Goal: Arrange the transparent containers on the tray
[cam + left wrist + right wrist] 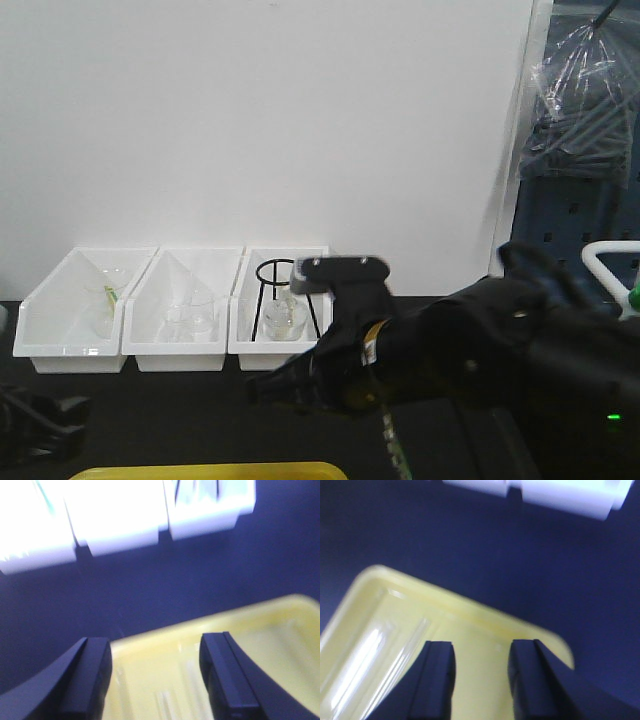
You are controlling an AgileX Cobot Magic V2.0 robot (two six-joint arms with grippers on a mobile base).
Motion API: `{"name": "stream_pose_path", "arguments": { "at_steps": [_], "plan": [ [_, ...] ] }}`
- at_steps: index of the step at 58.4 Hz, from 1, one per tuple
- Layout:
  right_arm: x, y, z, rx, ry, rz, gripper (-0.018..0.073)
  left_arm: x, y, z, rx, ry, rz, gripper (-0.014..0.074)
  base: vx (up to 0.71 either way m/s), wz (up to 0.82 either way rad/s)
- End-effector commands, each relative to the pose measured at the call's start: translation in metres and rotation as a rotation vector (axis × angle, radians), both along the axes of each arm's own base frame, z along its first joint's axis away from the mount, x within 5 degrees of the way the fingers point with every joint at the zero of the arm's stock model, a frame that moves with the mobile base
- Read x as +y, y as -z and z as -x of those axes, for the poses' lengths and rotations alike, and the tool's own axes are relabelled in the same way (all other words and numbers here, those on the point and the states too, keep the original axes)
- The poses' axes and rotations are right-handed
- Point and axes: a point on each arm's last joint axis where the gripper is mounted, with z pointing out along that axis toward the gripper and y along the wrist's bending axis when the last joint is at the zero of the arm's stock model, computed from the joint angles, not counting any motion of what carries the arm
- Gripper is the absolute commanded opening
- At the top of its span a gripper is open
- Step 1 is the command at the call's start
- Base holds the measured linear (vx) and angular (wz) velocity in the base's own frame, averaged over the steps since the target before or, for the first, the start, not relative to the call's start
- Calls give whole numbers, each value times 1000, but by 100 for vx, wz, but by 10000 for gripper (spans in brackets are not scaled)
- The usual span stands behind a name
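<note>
Below the parted right hand (479,680), test tubes (380,650) on yellow tray (485,625).

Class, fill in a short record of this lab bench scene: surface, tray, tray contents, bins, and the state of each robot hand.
surface: dark tabletop
tray: yellow tray, at the near edge of the bench
tray contents: clear test tubes lying inside; count unclear through blur
bins: three white bins in a row by the wall, with glassware inside
left hand: open, empty, above the tray
right hand: open, empty, above the tray
</note>
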Motion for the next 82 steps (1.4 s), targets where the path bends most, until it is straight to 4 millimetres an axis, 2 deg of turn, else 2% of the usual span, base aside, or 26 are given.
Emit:
{"name": "stream_pose_path", "arguments": {
  "at_steps": [1,7,14,20,24,34,64,68,72,76,82],
  "plan": [
    [-22,-64,19,-253,-11,-61,243,6,-40,24,-216,10,8,488,0,0],
    [-42,-92,39,-337,-6,-51,157,15,-61,54,-342,8,0,430,0,0],
    [-57,-112,56,-391,2,-67,56,24,-80,88,-470,2,24,311,0,0],
    [-63,-121,64,-418,5,-87,-15,28,-88,108,-539,-1,40,192,0,0],
    [-64,-122,65,-416,6,-90,-14,30,-90,116,-562,-2,48,122,0,0],
    [-64,-120,66,-399,8,-78,-13,33,-93,125,-587,-4,56,-10,0,0],
    [-64,-120,66,-398,8,-77,-13,33,-92,125,-586,-5,48,-8,0,0],
    [-64,-120,66,-398,8,-77,-13,35,-89,125,-597,-10,-8,-8,0,0],
    [-64,-120,66,-398,8,-77,-13,37,-77,129,-609,-11,-51,-8,0,0],
    [-64,-120,66,-397,8,-76,-13,38,-57,136,-597,-7,-38,-8,0,0],
    [-64,-120,66,-396,8,-76,-13,40,-15,147,-557,-9,-24,-8,0,0]
  ]
}}
